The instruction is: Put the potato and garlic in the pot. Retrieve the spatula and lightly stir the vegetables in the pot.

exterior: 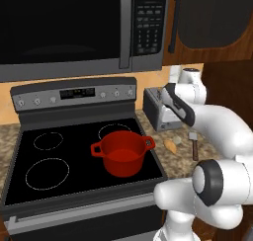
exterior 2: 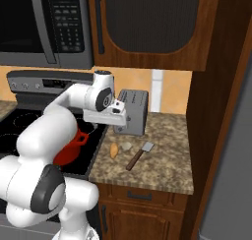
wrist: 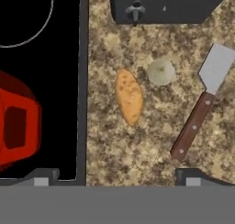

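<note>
The tan potato (wrist: 129,97) lies on the speckled counter, just right of the stove's edge. Close beside it rests the pale garlic (wrist: 161,72), and the two are apart. Further right is the spatula (wrist: 198,109), its grey head toward the toaster and its brown handle pointing to the front. My gripper (wrist: 117,177) hangs above the counter over the potato, open with nothing between its fingers. The red pot (exterior: 122,152) stands empty on the stove's right side. From the right base view, the potato (exterior 2: 114,150), garlic (exterior 2: 126,145) and spatula (exterior 2: 139,155) lie below my hand.
A grey toaster (exterior 2: 132,111) stands at the back of the counter, just behind the vegetables. The black stovetop (exterior: 49,161) lies to the left, with a microwave (exterior: 74,27) above it. A wooden cabinet wall (exterior 2: 216,111) closes off the counter's right side.
</note>
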